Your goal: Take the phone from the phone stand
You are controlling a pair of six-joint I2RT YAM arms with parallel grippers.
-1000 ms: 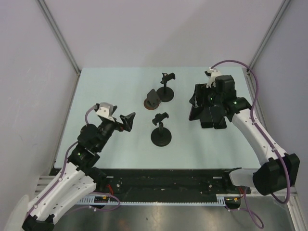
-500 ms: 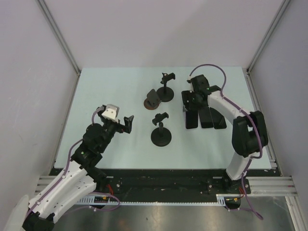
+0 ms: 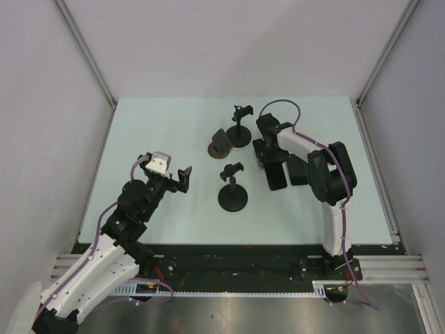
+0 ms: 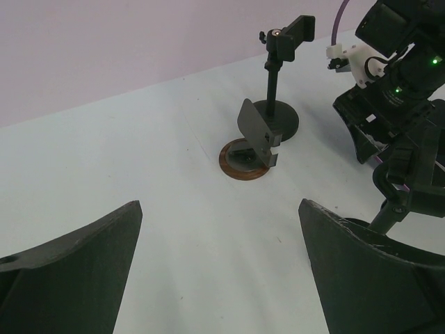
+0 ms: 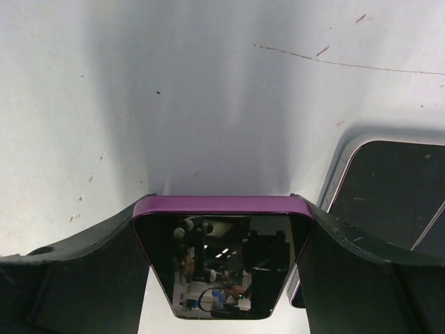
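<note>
The phone (image 5: 222,271) sits in the right tool (image 5: 222,209), clear of any stand. The tool's two fingers (image 5: 76,278) are pinched on its long sides. Its purple end points up towards the wrist, its other end down at the table (image 5: 208,83), and its dark screen faces the wrist camera. That grip looks suited to lowering it flat, and the tool seems aimed at bare table beside a second phone (image 5: 389,188), which lies just to the tool's right.

Off to the tool's other side stand the far stand (image 3: 240,129) and the near stand (image 3: 233,191). Both clamps look empty, so the lifting-off part seems done and only the setting-down is left. A small folding stand (image 4: 254,136) on a copper ring sits beyond them.

The left tool (image 3: 183,175) hangs well apart from all this with its fingers spread wide and nothing between them, likely just waiting.

The phone's near end is fully visible in the wrist view. I cannot tell whether its lower end touches the table. From above, the right arm covers the grip, so the held phone is hard to tell from those lying flat.
</note>
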